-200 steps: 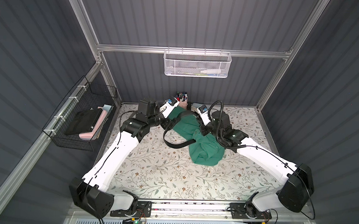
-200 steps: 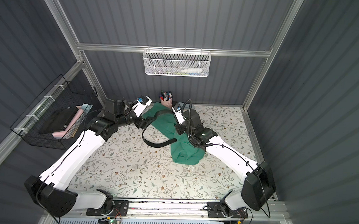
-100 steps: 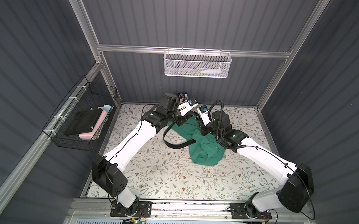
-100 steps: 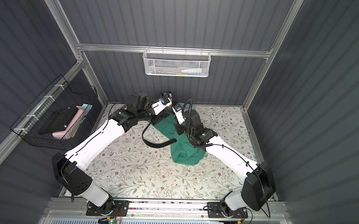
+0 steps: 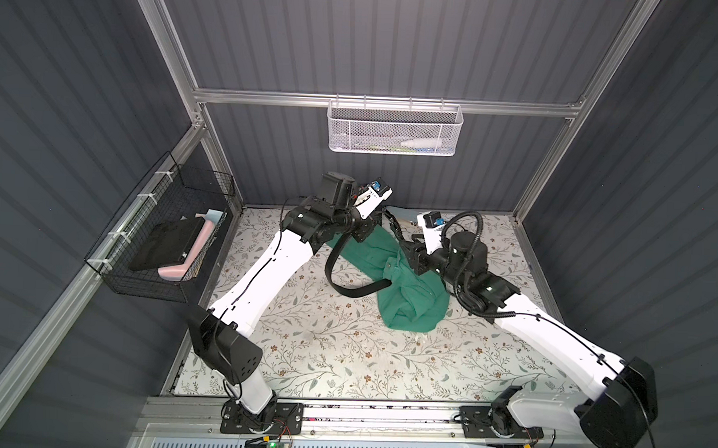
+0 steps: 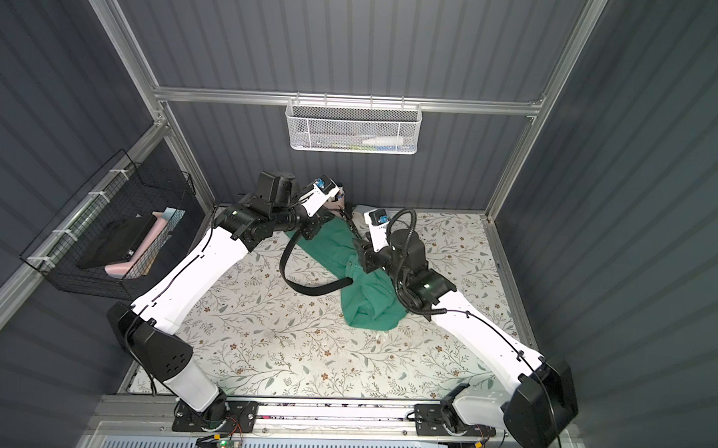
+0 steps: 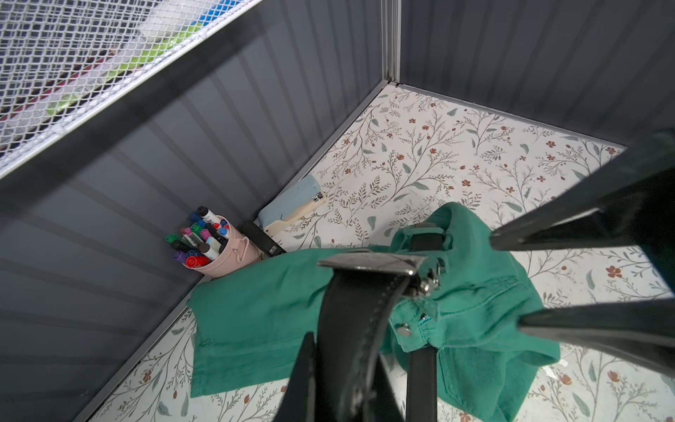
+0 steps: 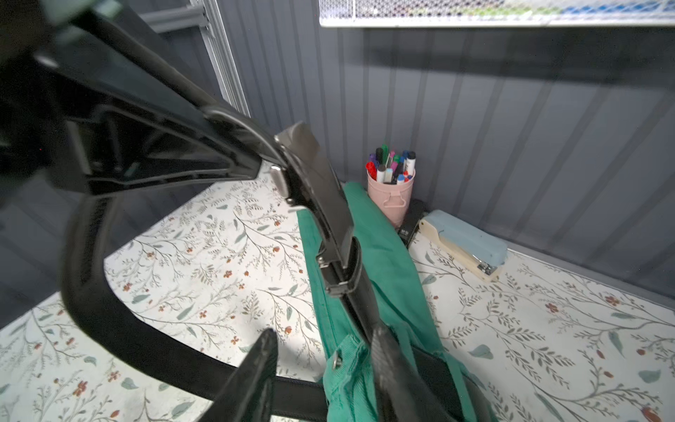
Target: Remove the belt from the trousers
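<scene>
Clamping the long, narrow black leather-like belt [image 7: 350, 321] just behind its dull rectangular metal buckle [image 7: 369, 261], the left hand [image 7: 343, 352] has its two fingers pressed together on the strap, so the buckle sticks out just past the fingertips. Away from that grip the strap drops in a wide loop [image 5: 346, 289] onto the floral-patterned counter [image 5: 323, 344] and runs back into the waist of the plain green cloth trousers [image 5: 412, 302], close under the right hand.

A shorter stretch goes from the buckle straight toward the right hand [image 8: 325, 334]. It passes through a black keeper and then through a green belt loop [image 7: 427, 234] at the waistband, so the belt is still threaded. The right hand's fingers [image 8: 255, 376] stand apart with nothing pinched between them. The strap runs close along one of them, and whether it touches cannot be told.

The waistband, with its metal button [image 7: 403, 330], lies between the two hands. The rest of the trousers is bunched on the counter below the right hand, with one leg stretched flat beyond the left hand toward the back wall.

Beyond both hands, against that wall, stand a pink cup of coloured markers [image 7: 226, 255] and, just beside it, a pale blue stapler [image 7: 292, 206]. A white mesh basket [image 5: 394, 129] hangs on the wall above the hands.
</scene>
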Available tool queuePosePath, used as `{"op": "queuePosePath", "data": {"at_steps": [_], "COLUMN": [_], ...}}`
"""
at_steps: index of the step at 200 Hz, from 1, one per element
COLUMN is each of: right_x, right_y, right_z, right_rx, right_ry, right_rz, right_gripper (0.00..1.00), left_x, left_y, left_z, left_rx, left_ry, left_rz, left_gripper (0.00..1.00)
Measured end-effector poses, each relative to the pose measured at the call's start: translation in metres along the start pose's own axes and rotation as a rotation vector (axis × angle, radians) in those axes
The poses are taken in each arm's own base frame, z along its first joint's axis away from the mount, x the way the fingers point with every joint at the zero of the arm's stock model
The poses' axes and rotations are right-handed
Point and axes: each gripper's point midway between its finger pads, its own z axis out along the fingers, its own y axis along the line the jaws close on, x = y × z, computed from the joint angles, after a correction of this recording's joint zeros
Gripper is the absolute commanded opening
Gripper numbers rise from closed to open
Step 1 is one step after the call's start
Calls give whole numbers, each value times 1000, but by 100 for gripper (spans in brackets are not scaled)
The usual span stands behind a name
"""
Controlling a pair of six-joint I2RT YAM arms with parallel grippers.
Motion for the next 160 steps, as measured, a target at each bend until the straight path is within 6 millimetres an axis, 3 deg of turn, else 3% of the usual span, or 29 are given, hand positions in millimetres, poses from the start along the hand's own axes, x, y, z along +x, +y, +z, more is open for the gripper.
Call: {"op": "queuePosePath", "data": {"at_steps": [32, 63, 115, 160], "right_x": [-33, -55, -48, -49], "right_y": [3, 4, 7, 9], "right_z": [-15, 1, 36, 49], "right_rx": [-5, -7, -27, -44], "right_ry": [-103, -125, -70, -56], "right_rz": [10, -12, -48, -60], "right_gripper": [47, 47, 37, 33], "left_x": [1, 4, 8, 7], "left_y": [0, 0, -2, -3], "left_z": [1, 5, 3, 3], "left_rx": [12, 21, 29, 32], "left_ry": [36, 64, 91, 89], "left_rz": [-42, -87, -131, -139], "left_gripper": [0, 0, 0, 0]}}
